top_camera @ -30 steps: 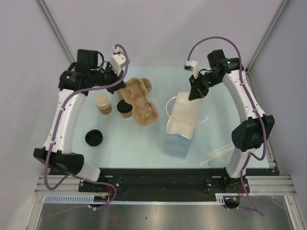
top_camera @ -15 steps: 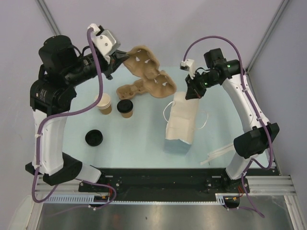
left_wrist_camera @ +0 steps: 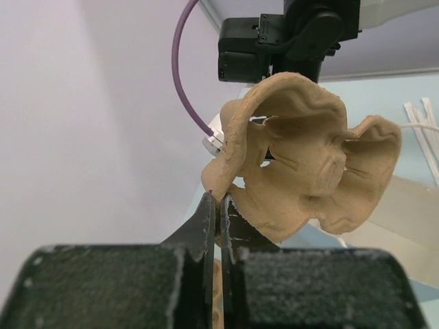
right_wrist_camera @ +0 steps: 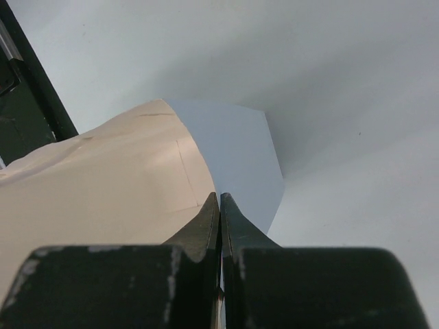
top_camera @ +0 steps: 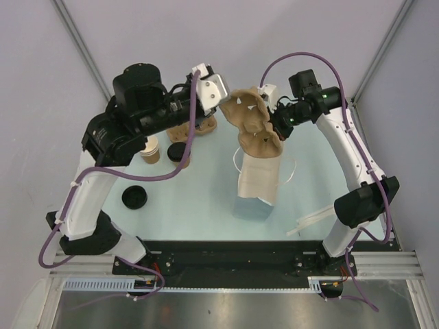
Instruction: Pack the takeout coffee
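Note:
The takeout coffee (top_camera: 178, 153), a small brown cup with a black lid, stands on the table at left centre, under my left arm. My left gripper (top_camera: 227, 103) is shut on the rim of a brown pulp cup carrier (top_camera: 252, 125) and holds it in the air over the mouth of the blue paper bag (top_camera: 258, 184). In the left wrist view the gripper (left_wrist_camera: 219, 199) pinches the carrier (left_wrist_camera: 309, 171) at its edge. My right gripper (top_camera: 278, 125) is shut on the bag's top edge. In the right wrist view the gripper (right_wrist_camera: 219, 196) pinches the bag (right_wrist_camera: 236, 147), cream inside and blue outside.
A lidless tan cup (top_camera: 149, 149) stands left of the coffee. A loose black lid (top_camera: 134, 197) lies nearer the front left. A second pulp carrier (top_camera: 195, 127) sits behind the coffee. White sticks (top_camera: 314, 220) lie at the front right.
My left arm has swung right with the pulp carrier, from above the back left of the table to over the bag's mouth. The right gripper has stayed on the bag's edge.

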Robot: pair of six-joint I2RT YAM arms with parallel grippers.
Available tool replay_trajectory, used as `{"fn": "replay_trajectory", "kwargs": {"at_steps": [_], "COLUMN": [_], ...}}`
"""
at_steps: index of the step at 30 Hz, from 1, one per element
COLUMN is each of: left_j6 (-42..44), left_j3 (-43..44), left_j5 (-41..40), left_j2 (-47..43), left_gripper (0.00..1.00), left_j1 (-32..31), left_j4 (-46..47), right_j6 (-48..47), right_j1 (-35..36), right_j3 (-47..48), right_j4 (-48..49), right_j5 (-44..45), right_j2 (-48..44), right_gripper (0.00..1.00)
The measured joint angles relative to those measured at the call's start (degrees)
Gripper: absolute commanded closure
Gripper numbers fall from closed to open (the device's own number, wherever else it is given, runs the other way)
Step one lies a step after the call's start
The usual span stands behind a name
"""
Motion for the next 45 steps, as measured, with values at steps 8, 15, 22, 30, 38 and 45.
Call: {"fn": "replay_trajectory", "kwargs": {"at_steps": [8,15,22,30,38,45], "left_j6": [5.92,9.38,11.87,12.46,12.41,12.31], "left_j3": [-5.46,-11.98,-22.60,-26.27,-34.18,-40.28], "left_j5": [-6.05,-9.70,-12.59,-13.11,-13.11,-14.45], "left_j2": [0.22,-0.07,-0.72,-0.70,-0.70,-0.72], "left_gripper": [1.00,1.00,1.00,1.00,1.00,1.00], "left_j1": [-5.57,-8.52,-11.34,-11.50,-11.50,-11.50], "left_j4": [0.55,1.36,2.99,2.43,3.52,8.07], "right_j6": [0.09,0.37,1.14,1.42,1.55,1.57], "right_j1": [0.31,0.33,0.59,1.44,2.14,2.36], "right_j3": [-0.20,-0.63,-0.68,-0.90,-1.46,-2.95], "right_j4": [0.48,0.90,1.33,1.51,1.81,2.23], "right_j5": [0.28,0.28,0.26,-0.39,-1.55,-2.69], "right_j2": [-0.26,-0.74,-0.85,-1.70,-1.92,-1.95], "right_gripper": [1.00,1.00,1.00,1.00,1.00,1.00]}}
